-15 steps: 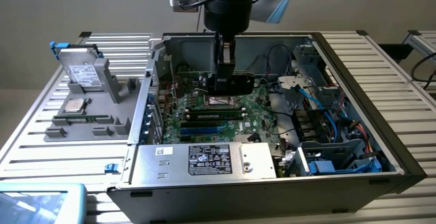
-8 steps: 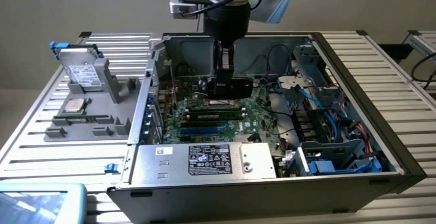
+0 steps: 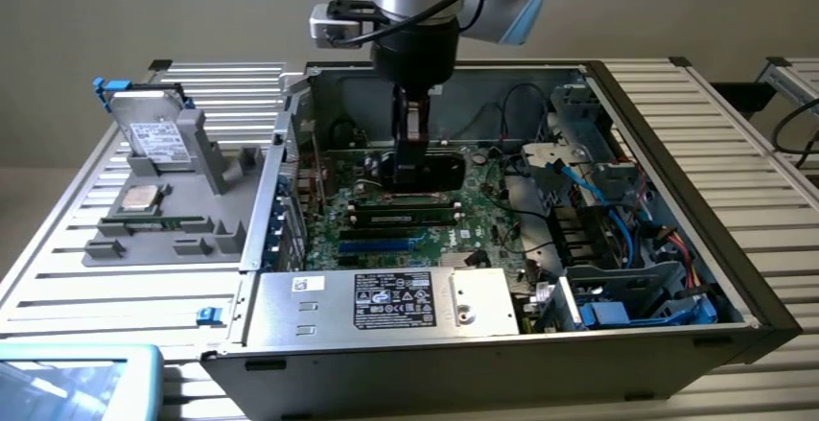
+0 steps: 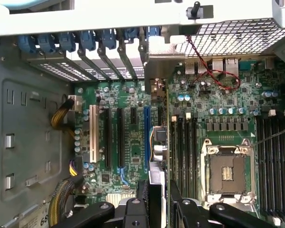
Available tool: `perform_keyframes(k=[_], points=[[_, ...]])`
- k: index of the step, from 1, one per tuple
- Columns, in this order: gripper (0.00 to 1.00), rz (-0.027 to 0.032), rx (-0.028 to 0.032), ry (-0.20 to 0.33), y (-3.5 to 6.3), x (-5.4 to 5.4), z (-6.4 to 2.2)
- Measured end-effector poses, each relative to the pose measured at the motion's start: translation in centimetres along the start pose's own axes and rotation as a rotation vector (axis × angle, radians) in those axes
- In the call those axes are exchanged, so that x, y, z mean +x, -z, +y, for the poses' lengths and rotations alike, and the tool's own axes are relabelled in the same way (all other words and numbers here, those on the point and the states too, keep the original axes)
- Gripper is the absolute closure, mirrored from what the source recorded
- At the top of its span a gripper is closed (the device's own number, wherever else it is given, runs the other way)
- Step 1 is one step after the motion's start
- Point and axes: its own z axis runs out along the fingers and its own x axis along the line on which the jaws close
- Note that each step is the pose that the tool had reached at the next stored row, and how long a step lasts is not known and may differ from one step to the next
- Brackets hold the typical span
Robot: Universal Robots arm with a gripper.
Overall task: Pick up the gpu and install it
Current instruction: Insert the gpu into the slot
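My gripper (image 3: 413, 128) reaches straight down into the open computer case (image 3: 666, 143) and is shut on the gpu (image 3: 427, 169), a dark card held upright just above the motherboard (image 3: 397, 234). In the wrist view the gpu (image 4: 159, 147) shows edge-on between my black fingers (image 4: 142, 199). Its metal bracket points toward the case's rear slot openings (image 4: 109, 52). It hangs beside the blue expansion slot (image 4: 146, 137). I cannot tell whether its edge touches a slot.
A grey holder (image 3: 192, 239) at the exterior view's left carries a silver hard drive (image 3: 156, 138), a processor (image 3: 141, 198) and a memory stick (image 3: 160, 220). The power supply (image 3: 384, 301) fills the case front. Cables and drive bays (image 3: 627, 248) crowd the right. The processor socket (image 4: 226, 173) lies nearby.
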Motion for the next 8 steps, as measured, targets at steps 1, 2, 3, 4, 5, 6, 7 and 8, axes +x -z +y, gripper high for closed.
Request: perform_keyframes(k=[1, 2, 3, 4, 5, 6, 7, 8], points=[[0.72, -0.0028, -0.0004, 0.000, -0.08, 0.02, 0.08], [0.72, -0.0038, -0.0003, 0.000, -0.14, 0.03, 0.18], [0.72, -0.0037, -0.0006, 0.000, -0.18, 0.04, 0.30], [0.72, -0.0036, -0.0007, 0.000, -0.20, 0.04, 0.39], [0.72, -0.0036, -0.0007, 0.000, -0.24, 0.04, 0.48], [0.72, -0.0035, -0.0008, 0.000, -0.26, 0.05, 0.57], [0.72, -0.0037, -0.0007, 0.000, -0.31, 0.05, 0.65], [0.72, -0.0036, -0.0007, 0.000, -0.35, 0.07, 0.73]])
